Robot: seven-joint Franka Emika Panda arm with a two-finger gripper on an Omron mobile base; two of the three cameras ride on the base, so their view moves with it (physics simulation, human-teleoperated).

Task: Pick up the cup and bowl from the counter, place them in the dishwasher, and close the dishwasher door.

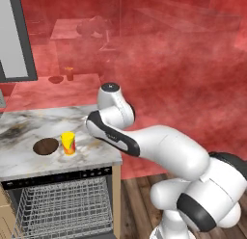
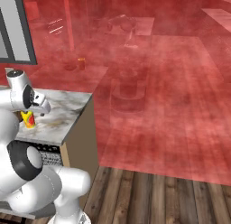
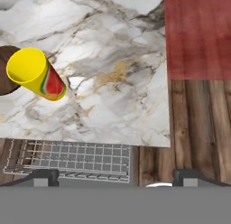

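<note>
The yellow cup (image 1: 68, 143) stands upright on the marble counter (image 1: 29, 125), right beside the dark brown bowl (image 1: 46, 146) on its left. In the hand view the cup (image 3: 36, 74) sits at upper left with a sliver of the bowl (image 3: 3, 85) behind it at the frame edge. My gripper (image 3: 118, 178) hovers above the counter's (image 3: 113, 60) front right corner, open and empty, well to the right of the cup (image 2: 29, 119). Below the counter edge the dishwasher (image 1: 62, 178) stands open, its wire rack (image 3: 76, 157) showing. The dishwasher door is partly in view.
Wooden floor (image 1: 140, 204) lies right of the counter. A red-tinted area (image 1: 183, 64) stretches behind, holding dim copies of a cup (image 1: 70, 73) and a bowl (image 1: 55, 79). A grey window panel (image 1: 14, 35) is at the upper left.
</note>
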